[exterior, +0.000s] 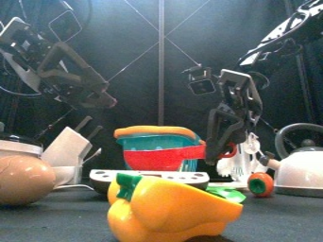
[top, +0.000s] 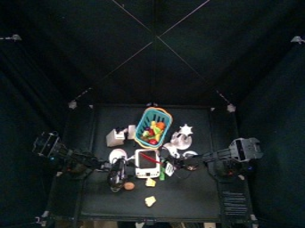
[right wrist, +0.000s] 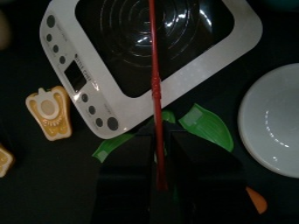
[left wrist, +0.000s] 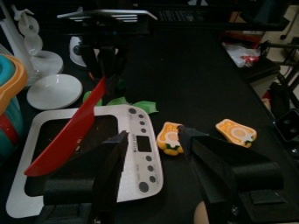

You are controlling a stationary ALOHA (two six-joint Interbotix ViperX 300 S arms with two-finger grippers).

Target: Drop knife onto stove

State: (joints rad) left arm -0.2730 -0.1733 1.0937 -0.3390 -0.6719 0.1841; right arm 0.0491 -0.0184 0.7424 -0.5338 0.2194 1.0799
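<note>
The stove (left wrist: 140, 162) is a white block with a dark face; it also shows in the right wrist view (right wrist: 152, 52), top view (top: 145, 160) and front view (exterior: 145, 176). The knife (left wrist: 76, 127) is red with a long thin blade (right wrist: 155, 79). My right gripper (right wrist: 162, 171) is shut on its handle and holds it slanted over the stove, tip down at the dark face. I cannot tell if the tip touches. The right gripper also shows in the left wrist view (left wrist: 103, 44). My left gripper (left wrist: 158, 149) is open and empty beside the stove.
A teal basket (top: 155, 125) stands behind the stove. A white plate (right wrist: 274, 118) and a green leaf (right wrist: 201, 124) lie next to it. Orange food pieces (left wrist: 233, 131) lie near the left gripper. A yellow pepper (exterior: 171, 208) stands at the front and a kettle (exterior: 297, 161) to the right of the stove.
</note>
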